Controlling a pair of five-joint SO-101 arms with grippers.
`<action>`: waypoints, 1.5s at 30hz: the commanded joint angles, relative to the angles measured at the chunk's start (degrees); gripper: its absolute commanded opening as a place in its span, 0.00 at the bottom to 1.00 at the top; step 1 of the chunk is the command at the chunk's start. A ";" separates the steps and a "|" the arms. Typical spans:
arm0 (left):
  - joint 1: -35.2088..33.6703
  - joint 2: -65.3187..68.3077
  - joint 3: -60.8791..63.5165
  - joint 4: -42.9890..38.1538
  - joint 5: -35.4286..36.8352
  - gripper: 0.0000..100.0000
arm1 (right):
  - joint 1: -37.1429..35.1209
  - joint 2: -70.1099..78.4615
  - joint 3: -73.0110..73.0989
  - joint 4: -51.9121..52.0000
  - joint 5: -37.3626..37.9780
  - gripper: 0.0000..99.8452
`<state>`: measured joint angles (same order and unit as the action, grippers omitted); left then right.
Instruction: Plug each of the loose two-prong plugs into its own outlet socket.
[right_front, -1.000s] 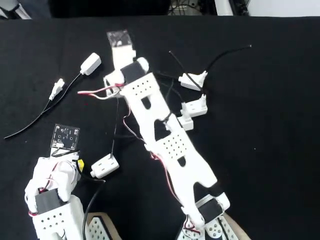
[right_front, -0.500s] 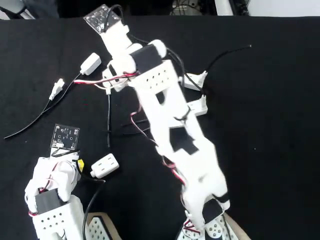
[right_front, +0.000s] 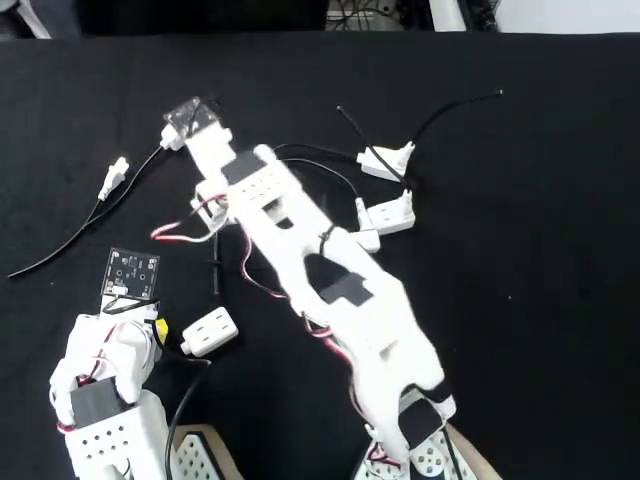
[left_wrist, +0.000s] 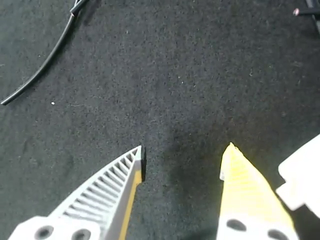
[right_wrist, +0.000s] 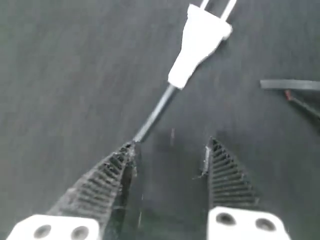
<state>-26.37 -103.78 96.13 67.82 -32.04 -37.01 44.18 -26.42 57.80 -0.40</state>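
Note:
A loose white two-prong plug (right_wrist: 201, 34) lies on the black table, and its black cord (right_wrist: 152, 117) runs back to one fingertip of my open right gripper (right_wrist: 170, 146), which holds nothing. In the high view the right arm (right_front: 330, 280) stretches to the far left, where a plug (right_front: 113, 178) lies on its cord. A white outlet socket (right_front: 210, 332) sits near the front left, beside my left gripper (left_wrist: 182, 150). That gripper is open just over the table, with the socket (left_wrist: 300, 175) next to its yellow finger. Two more white sockets (right_front: 385, 160) (right_front: 390, 215) lie at centre right.
Black cords trail across the left (right_front: 60, 250) and upper right (right_front: 450, 110) of the table. Red and white arm wires (right_front: 185, 232) hang beside the right arm. A loose black wire end (right_wrist: 290, 85) lies close to the right gripper.
The right arm rose toward the far edge, then swung left and came down over the cord by the loose plug. The left arm has stayed still.

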 joint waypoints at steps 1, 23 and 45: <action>0.04 -0.53 0.66 -0.97 -0.18 0.25 | 0.26 3.12 -3.21 -9.32 -2.99 0.21; 0.13 -0.53 0.66 -1.23 -0.18 0.25 | 0.53 29.14 -59.12 26.73 0.70 0.01; -0.22 -0.53 0.66 -1.14 -0.18 0.25 | -0.09 8.13 -62.02 43.43 8.26 0.01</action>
<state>-26.37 -103.78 96.13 67.82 -32.04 -35.16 55.69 -92.00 99.12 7.96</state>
